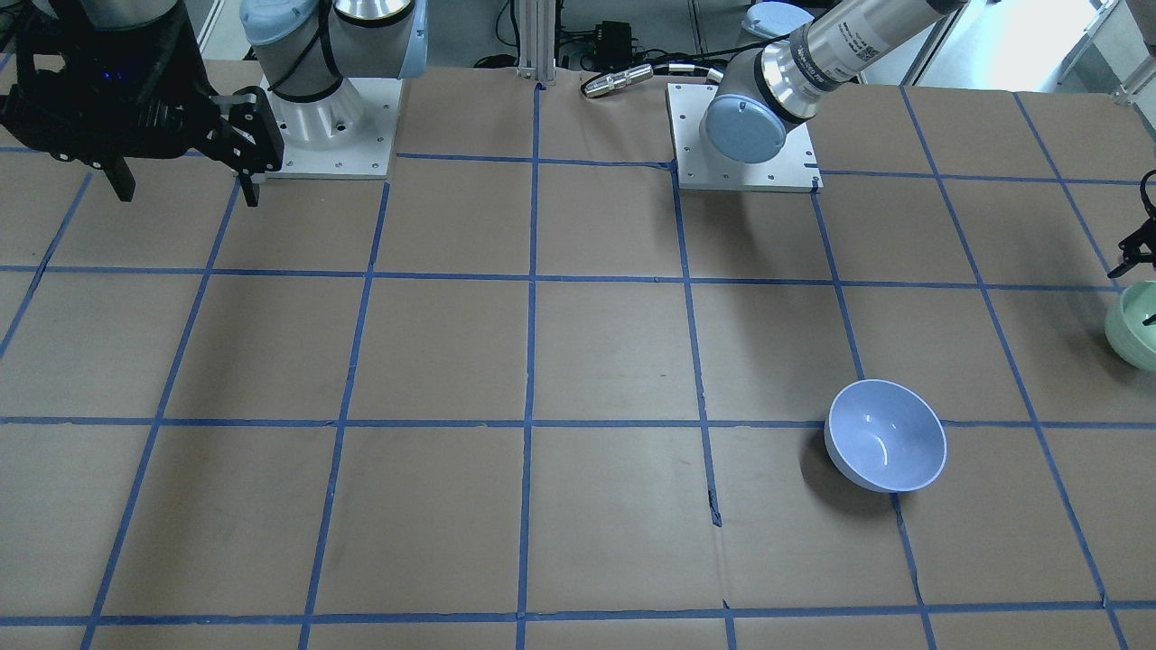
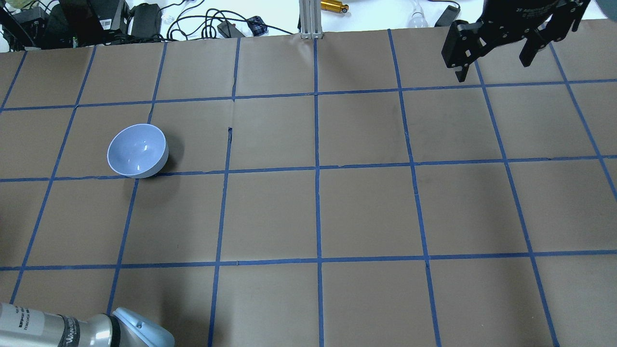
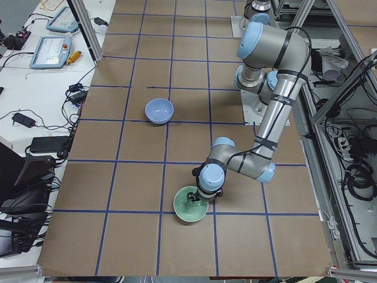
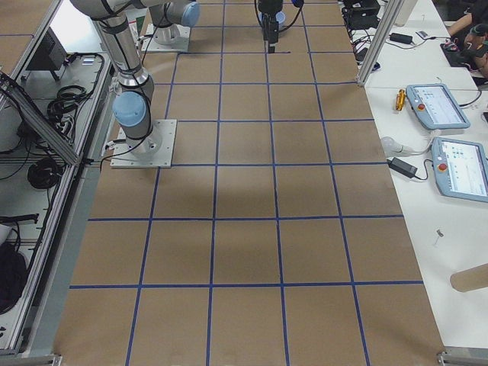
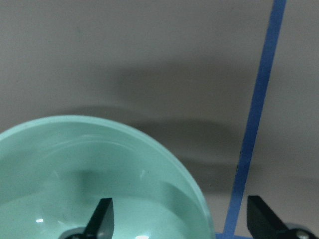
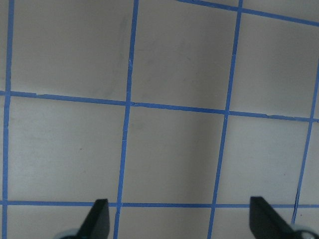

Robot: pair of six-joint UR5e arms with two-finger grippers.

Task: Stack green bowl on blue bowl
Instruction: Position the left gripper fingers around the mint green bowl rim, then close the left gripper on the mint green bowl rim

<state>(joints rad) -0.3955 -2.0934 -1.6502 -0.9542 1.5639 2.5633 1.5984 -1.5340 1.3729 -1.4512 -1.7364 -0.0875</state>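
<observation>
The green bowl (image 5: 75, 174) stands upright near the table's end on my left; it also shows in the front view (image 1: 1134, 330) and the left side view (image 3: 189, 207). My left gripper (image 5: 182, 221) is open and straddles the bowl's rim, with one finger (image 5: 101, 217) inside the bowl and the other finger (image 5: 262, 216) outside. The blue bowl (image 2: 137, 150) stands upright and empty on the table, apart from the green one (image 1: 885, 435). My right gripper (image 2: 492, 67) is open and empty, raised above the table far from both bowls.
The table (image 2: 366, 202) is brown paper with a grid of blue tape. Cables and boxes (image 2: 96, 19) lie past its far edge. The arm bases stand on white plates (image 1: 745, 135). Teach pendants (image 4: 450, 137) lie on a side bench.
</observation>
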